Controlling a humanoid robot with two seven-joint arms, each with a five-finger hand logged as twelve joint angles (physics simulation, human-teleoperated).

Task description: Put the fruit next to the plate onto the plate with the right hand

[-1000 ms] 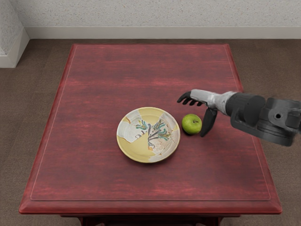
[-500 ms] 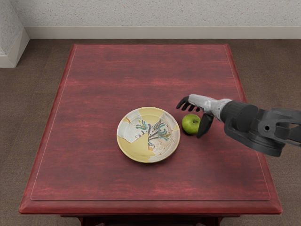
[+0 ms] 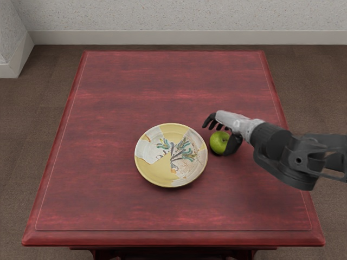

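A green apple rests on the red table just right of the yellow painted plate, close to its rim but apart from it. My right hand reaches in from the right and is open around the apple. Its dark fingers lie along the apple's far side, and the thumb is curled against its near right side. The apple still sits on the table surface. The plate holds nothing. The left arm is out of view.
The red wooden table extends well beyond the plate on all sides, with its right edge under my forearm. Brown floor surrounds the table.
My right hand has moved left and down onto the apple, and the thumb has curled in from hanging straight to pressing against the fruit. The apple and plate have not moved.
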